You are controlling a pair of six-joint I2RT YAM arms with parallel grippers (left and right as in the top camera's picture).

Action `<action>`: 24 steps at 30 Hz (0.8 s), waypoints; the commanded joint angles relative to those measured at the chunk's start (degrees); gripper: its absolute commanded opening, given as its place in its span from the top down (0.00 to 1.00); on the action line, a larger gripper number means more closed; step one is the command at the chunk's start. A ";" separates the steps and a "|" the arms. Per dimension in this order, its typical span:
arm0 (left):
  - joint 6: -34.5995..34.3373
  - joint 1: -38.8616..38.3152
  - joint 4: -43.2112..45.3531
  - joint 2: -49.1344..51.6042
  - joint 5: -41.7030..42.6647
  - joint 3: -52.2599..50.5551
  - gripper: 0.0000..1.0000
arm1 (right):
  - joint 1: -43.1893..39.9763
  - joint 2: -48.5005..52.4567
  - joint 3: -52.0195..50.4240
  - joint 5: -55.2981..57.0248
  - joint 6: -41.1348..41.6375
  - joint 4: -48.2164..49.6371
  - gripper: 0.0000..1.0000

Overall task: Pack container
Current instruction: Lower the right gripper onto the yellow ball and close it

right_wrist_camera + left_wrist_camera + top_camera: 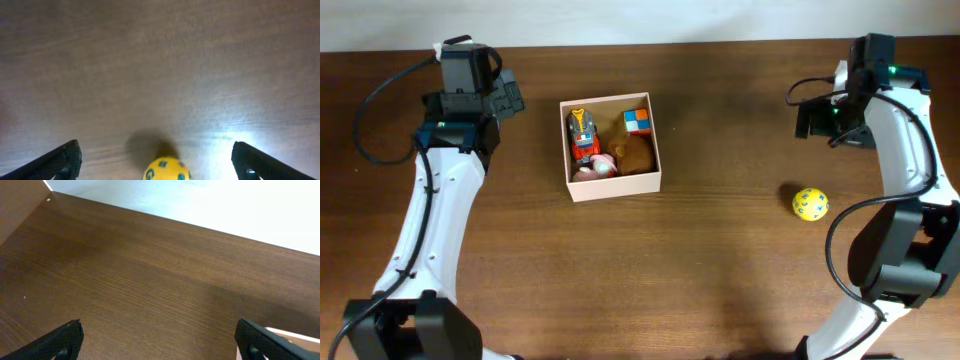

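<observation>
The container [618,188] sits on the bench [670,280] between the arms, nearer the left, with toys [610,145] inside. You should expect it to be light, thin-walled and quick to slide or buckle, so pinch one wall gently. Left pincer [160,339] and right pincer [157,156] both gape, empty. The toys overlap, which makes them hard to tell apart. The right wrist view cuts off the yellow ball [810,204].

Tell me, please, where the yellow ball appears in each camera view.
Overhead: the yellow ball lies right of centre, well to the right of the container.
Left wrist: not in it.
Right wrist: the yellow ball sits at bottom centre, cut by the lower edge.
Shared landmark: the dark wooden table.
</observation>
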 commanded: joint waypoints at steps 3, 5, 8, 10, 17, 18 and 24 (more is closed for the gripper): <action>-0.72 0.22 -0.02 -0.68 -0.61 0.52 0.01 | -0.85 -1.27 0.87 -0.09 6.97 -4.68 0.01; -0.74 0.22 -0.04 -0.68 -0.61 0.50 0.01 | -0.87 -1.27 0.72 0.22 6.95 -6.32 0.01; -0.74 0.22 -0.02 -0.68 -0.61 0.50 0.01 | -0.87 -1.27 0.13 1.51 6.93 -8.61 0.01; -0.74 0.22 -0.04 -0.68 -0.61 0.50 0.01 | -0.87 -1.27 -0.55 1.64 6.95 -9.92 0.01; -0.74 0.22 -0.04 -0.68 -0.61 0.50 0.01 | -0.87 -1.27 -4.31 1.60 7.82 -10.64 0.01; -0.74 0.22 -0.04 -0.68 -0.61 0.50 0.01 | -0.87 -1.27 -5.11 1.44 7.82 -10.27 0.01; -0.72 0.22 -0.04 -0.68 -0.61 0.50 0.01 | -0.87 -1.27 -11.87 1.40 7.82 -5.84 0.01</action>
